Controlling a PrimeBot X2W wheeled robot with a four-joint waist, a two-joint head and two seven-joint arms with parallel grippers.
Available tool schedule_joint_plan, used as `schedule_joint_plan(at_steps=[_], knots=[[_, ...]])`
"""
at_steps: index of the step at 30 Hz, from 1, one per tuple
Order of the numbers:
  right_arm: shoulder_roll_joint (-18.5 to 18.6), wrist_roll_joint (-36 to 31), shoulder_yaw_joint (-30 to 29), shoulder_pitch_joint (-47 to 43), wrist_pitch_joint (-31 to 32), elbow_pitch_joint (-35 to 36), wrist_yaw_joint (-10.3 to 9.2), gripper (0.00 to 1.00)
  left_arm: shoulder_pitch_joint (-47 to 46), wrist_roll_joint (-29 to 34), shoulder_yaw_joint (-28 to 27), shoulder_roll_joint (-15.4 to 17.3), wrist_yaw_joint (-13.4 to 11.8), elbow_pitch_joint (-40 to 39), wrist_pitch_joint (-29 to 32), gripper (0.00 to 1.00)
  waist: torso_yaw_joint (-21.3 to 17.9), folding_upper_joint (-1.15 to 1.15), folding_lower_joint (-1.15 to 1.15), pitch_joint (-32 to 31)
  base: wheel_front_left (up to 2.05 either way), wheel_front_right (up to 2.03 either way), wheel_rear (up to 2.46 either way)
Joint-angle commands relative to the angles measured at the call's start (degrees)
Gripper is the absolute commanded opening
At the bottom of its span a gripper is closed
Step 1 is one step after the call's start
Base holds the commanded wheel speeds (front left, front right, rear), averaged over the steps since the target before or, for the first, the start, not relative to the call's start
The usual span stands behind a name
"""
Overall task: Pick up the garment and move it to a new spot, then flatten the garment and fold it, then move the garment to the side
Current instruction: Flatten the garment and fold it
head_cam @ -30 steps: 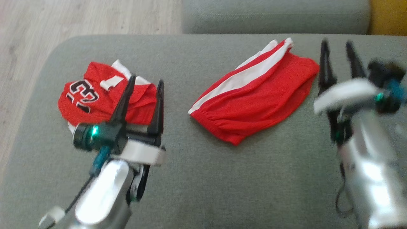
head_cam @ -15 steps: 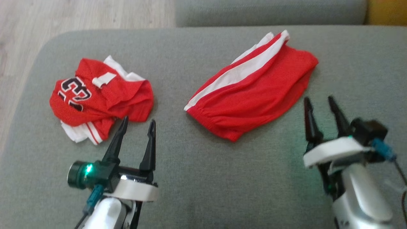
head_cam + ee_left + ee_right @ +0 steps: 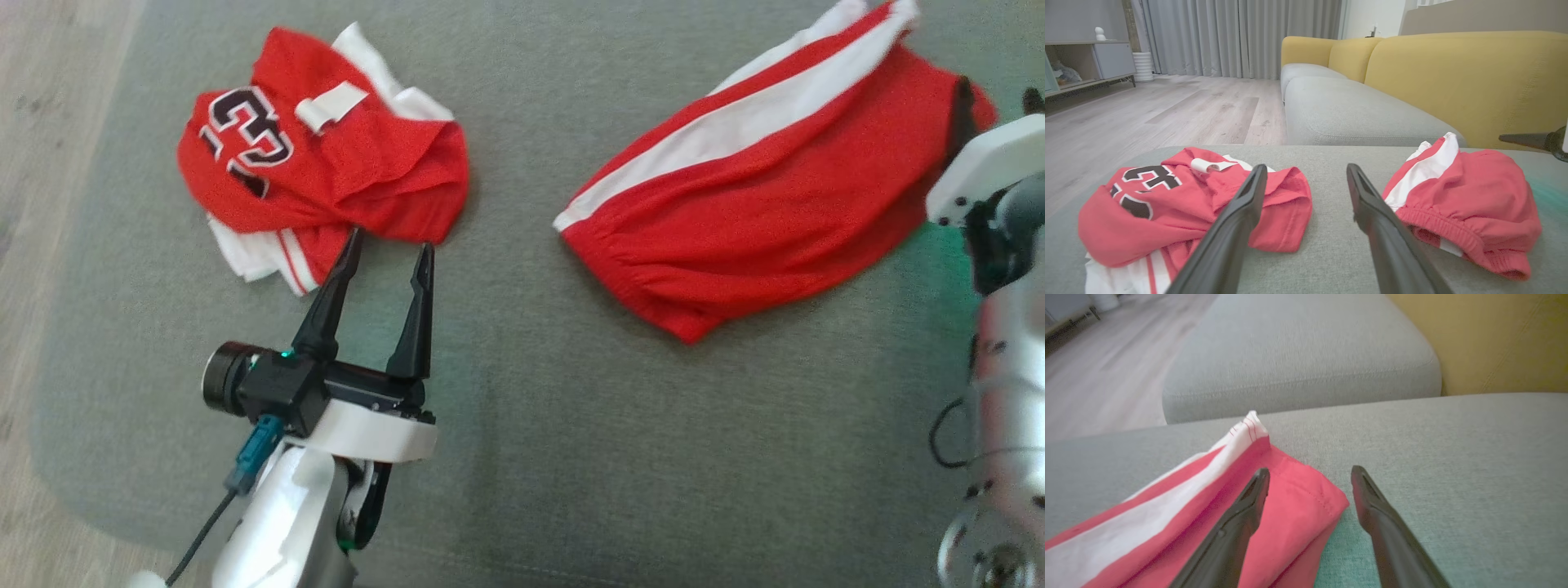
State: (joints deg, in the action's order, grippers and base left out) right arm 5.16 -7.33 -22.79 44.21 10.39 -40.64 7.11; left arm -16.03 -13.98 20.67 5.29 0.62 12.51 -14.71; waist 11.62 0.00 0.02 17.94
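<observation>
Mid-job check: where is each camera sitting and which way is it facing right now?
Head view: high, looking down on the grey cushion, jersey left, shorts right; left claw lower left, right claw at the right edge.
Left wrist view: low over the cushion, facing both garments, with the yellow sofa back beyond; its own two open fingers rise from the bottom.
Right wrist view: low, facing the shorts' corner between its open fingers.
Shared: all three show the shorts.

A grey cushion (image 3: 571, 457) fronts a yellow sofa (image 3: 1453, 81), wooden floor (image 3: 1167, 110), and grey curtains (image 3: 1229, 36).
</observation>
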Motion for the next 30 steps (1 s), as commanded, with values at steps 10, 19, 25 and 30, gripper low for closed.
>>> schedule_joint_plan(at_steps=[10, 19, 25, 30], knots=[[3.23, -14.84, -9.12, 8.21, 3.25, -9.82, 0.37, 1.00, -2.39, 2.17, -4.45, -1.39, 2.84, -1.08, -0.29, 1.00, 4.12, 0.00, -0.02, 4.09, 0.00, 0.00, 0.00], [2.81, -18.07, -11.14, 11.85, 1.86, -16.82, 0.37, 0.00, -2.11, 3.40, -6.31, -2.02, 3.67, -0.84, -0.29, 1.00, 2.83, 0.00, -0.02, 3.91, 0.00, 0.00, 0.00], [3.95, -15.27, -11.77, 11.33, -4.11, -19.60, 0.37, 0.00, -0.95, 4.34, -7.80, -2.14, 4.02, -0.58, -0.29, 1.00, 0.17, 0.00, -0.02, 0.75, 0.00, 0.00, 0.00], [5.95, -12.39, -12.95, 9.00, -7.29, -20.30, 0.37, 0.00, 0.16, 4.96, -8.63, -2.18, 4.14, -0.75, -0.29, 1.00, -2.09, 0.00, -0.02, -1.56, 0.00, 0.00, 0.00]])
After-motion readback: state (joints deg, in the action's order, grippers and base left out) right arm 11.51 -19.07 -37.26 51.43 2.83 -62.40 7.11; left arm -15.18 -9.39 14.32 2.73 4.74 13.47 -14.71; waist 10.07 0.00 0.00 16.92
